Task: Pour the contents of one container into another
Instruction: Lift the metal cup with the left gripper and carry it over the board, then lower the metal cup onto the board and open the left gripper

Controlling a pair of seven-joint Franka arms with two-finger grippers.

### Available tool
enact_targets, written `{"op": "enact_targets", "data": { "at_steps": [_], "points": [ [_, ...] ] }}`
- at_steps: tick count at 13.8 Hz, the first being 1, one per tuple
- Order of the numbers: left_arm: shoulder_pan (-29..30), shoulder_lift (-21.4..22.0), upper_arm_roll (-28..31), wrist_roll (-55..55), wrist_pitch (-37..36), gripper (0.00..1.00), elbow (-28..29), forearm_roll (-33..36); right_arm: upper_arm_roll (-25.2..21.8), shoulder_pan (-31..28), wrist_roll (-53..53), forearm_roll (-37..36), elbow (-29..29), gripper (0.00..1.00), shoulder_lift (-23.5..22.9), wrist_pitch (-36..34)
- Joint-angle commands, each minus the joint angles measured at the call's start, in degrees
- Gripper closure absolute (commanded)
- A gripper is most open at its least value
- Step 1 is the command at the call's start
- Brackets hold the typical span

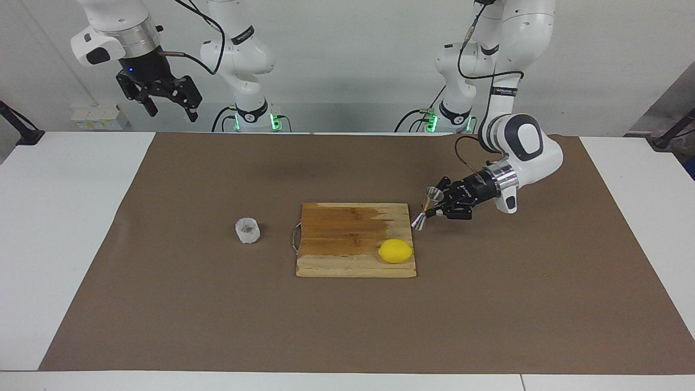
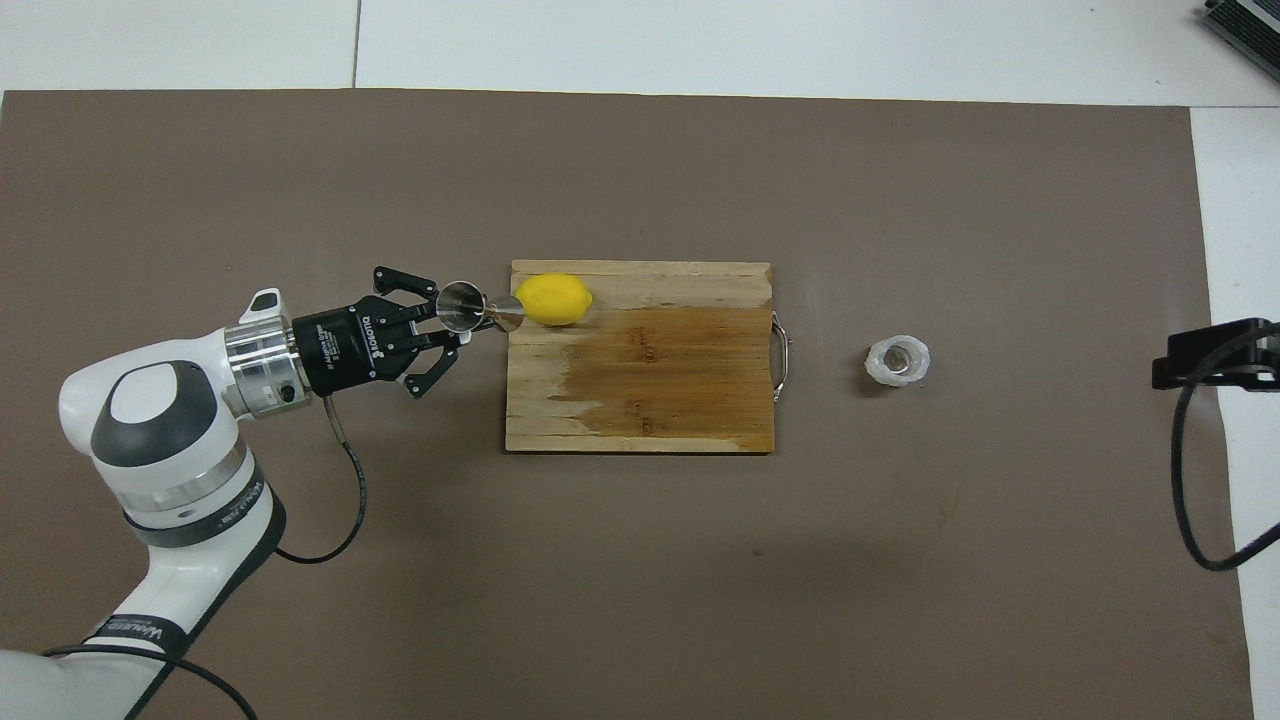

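**Jigger in the air, pouring not yet begun**

2 white robot arms stand at a table covered by a brown mat [image 1: 163, 304]. The left hand [image 1: 434, 208] is clamped on a small steel jigger [image 1: 427, 207], gripping it at its narrow waist. The jigger is tilted, its wider mouth up and its lower cone pointing down toward the mat. It hangs just off the edge of a wooden cutting board [image 1: 347, 233], at the left arm's end of that board, and touches nothing below.

A yellow lemon [image 1: 396, 251] lies on the board, at the corner nearest the jigger.

The translucent whitish cup [image 1: 247, 230] stands upright on the mat, beside the board's wire handle [image 1: 295, 239], toward the right arm's end of the table. Nothing touches it. Its inside looks brownish.

The right hand [image 1: 172, 104] waits high above its own end of the table, fingers spread wide and holding nothing.

Judging by this, 1 container has been picked up. The jigger and cup are well apart, with the whole board between them. Bringing them together and pouring is all left to do.
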State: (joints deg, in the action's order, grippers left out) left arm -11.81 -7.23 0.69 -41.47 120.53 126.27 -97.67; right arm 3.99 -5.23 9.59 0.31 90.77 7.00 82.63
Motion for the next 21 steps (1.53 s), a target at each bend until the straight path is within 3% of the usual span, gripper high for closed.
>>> {"op": "enact_targets", "data": {
  "at_steps": [1,5,9,11,16,21],
  "points": [
    [-4.97,-0.32,0.72,-0.98,5.23,1.00,-0.40,-4.45,0.31,-0.66,0.60,1.10,0.11,0.00,0.56,-0.80],
    [-10.06,-5.24,0.80,-0.89,6.63,1.00,-4.09,-12.44,0.31,-0.66,0.60,1.10,0.11,0.00,0.56,-0.80],
    [-13.66,-9.55,0.72,-0.80,9.36,1.00,-7.52,-15.62,0.31,-0.66,0.60,1.10,0.11,0.00,0.56,-0.80],
    [-16.74,-11.22,0.63,-0.80,14.88,1.00,-9.90,-17.02,0.31,-0.66,0.60,1.10,0.11,0.00,0.65,-0.80],
    [-18.07,-12.72,-1.04,-1.06,20.78,1.00,-10.34,-21.07,0.31,-0.66,0.60,1.10,0.11,0.00,0.65,-0.80],
    [-19.13,-13.34,-2.27,-1.85,24.22,1.00,-10.43,-20.72,0.23,-0.66,0.60,1.10,0.11,0.00,0.56,-0.80]
  ]
}}
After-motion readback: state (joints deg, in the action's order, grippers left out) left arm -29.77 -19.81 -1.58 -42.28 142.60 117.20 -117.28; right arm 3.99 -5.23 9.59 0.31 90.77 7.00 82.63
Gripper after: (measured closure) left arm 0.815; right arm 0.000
